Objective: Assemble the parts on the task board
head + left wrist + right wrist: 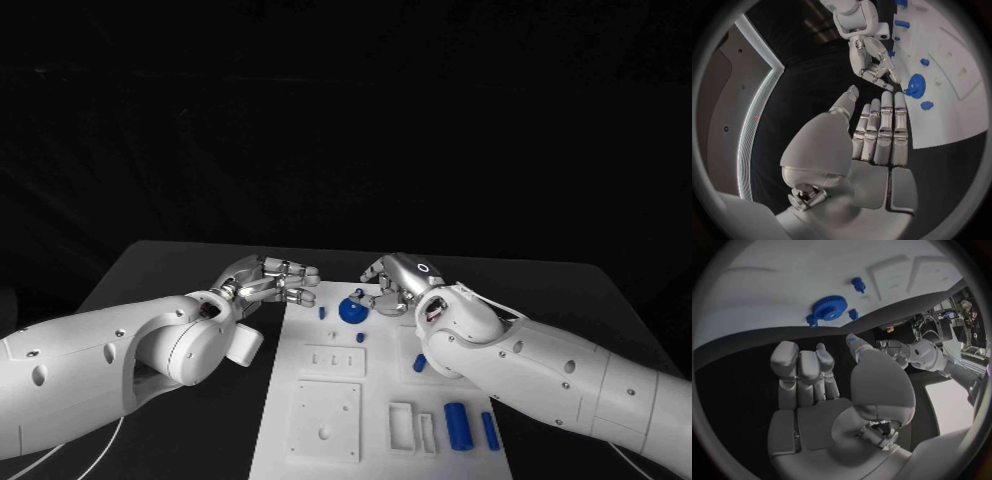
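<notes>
On the near end of the white rectangular task board (378,410) lie two blue cylindrical parts: a thick blue cylinder (457,426) and, just to its right, a thinner blue rod (490,430). Beside them on the left stand two small white upright frames (411,428). To the left of those, a raised white square plate (326,421) sits on the board, with a smaller white rectangular plate (333,360) beyond it.

Further along, a short blue peg (420,363) lies close against the right arm, and a tiny blue stud (361,338) stands near the board's middle. Beyond that is a round blue toothed gear (352,311), flat on the board, with a small blue pin (322,313) just to its left.

At the far end, the silver left hand (268,282) hovers over the board's left edge. Its fingers are straight and side by side, and it has nothing in its grasp. The silver right hand (395,284) is just beyond the gear, fingers curled inward, also with nothing in its grasp. The two hands are near each other but apart.
</notes>
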You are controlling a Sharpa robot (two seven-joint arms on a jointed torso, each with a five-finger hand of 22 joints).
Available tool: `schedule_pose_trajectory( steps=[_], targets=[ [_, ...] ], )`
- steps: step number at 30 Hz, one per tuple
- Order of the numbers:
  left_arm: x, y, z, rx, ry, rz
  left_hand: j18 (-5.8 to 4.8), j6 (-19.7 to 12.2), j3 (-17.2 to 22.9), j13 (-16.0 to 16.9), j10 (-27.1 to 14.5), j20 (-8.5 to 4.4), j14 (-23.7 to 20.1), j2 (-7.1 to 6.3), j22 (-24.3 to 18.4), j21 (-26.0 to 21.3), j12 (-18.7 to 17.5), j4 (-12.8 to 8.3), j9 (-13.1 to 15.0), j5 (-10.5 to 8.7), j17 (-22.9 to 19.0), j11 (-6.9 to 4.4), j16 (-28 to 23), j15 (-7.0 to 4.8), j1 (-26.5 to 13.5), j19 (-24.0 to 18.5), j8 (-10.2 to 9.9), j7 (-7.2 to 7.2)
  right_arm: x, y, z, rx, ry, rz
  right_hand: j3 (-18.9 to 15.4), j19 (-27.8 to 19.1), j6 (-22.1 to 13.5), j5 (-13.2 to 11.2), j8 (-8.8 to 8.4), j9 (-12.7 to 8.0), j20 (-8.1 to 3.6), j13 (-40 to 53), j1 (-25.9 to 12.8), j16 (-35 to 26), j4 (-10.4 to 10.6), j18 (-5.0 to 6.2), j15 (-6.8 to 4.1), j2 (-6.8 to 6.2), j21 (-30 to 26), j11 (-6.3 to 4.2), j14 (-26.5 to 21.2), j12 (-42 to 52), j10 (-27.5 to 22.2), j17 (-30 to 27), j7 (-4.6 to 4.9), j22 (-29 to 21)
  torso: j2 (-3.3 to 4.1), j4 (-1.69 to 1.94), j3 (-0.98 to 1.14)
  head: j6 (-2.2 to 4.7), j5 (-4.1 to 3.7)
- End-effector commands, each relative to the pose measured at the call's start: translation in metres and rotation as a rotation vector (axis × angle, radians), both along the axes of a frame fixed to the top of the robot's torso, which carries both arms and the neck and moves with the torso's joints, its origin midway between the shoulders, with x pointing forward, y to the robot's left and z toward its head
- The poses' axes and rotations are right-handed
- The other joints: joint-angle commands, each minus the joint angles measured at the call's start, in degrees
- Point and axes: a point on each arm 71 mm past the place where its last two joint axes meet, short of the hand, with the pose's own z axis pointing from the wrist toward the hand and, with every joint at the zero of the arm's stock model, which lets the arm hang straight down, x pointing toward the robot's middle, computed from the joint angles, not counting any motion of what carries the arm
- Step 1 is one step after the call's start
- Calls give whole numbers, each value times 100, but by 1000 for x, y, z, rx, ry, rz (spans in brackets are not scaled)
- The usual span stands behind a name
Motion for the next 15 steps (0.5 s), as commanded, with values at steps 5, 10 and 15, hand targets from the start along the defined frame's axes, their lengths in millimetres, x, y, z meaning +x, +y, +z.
schedule_pose_trajectory(
  steps=[5, 10, 15],
  targets=[
    [0, 1, 2, -8, -12, -3, 63, -43, 7, 4, -38, 12, 22, -13, -13, 14, -35, 15, -6, -16, -4, -12, -8, 5, -29, 0, -9, 5, 0, -35, 19, 114, -17, 37, -146, 32, -32, 185, -29, -8, 13, 31, 551, 25, -512, -34, 37, 117, 24, 16, 20, 65, 33, -13, 27, 657, -24, -42, 24, 31, -13],
    [0, 2, 2, -9, -12, -3, 63, -33, 12, 4, -20, 11, 24, -9, -15, 15, -34, 10, -4, -16, -3, -15, -7, 4, -24, 1, -8, 2, 5, -76, 22, 189, 39, 63, -265, -16, -52, 834, -35, -12, 16, 47, 821, 26, -1192, -31, 43, 301, -60, 26, 12, 77, 6, 0, 53, 640, -54, -112, 62, 22, -22],
    [0, 3, 2, -9, -12, -4, 60, -22, 24, 2, 80, 6, 25, -5, -15, 20, -36, 1, -5, -14, -2, -36, -4, -3, -27, 2, -9, -4, 9, -110, 17, 225, 73, 46, -608, -47, -59, 1272, -42, -15, 21, 40, 797, 29, -1636, -30, 62, 491, -66, 37, 5, 64, -12, 25, 64, 637, -80, -166, 93, 27, -83]
  ],
)
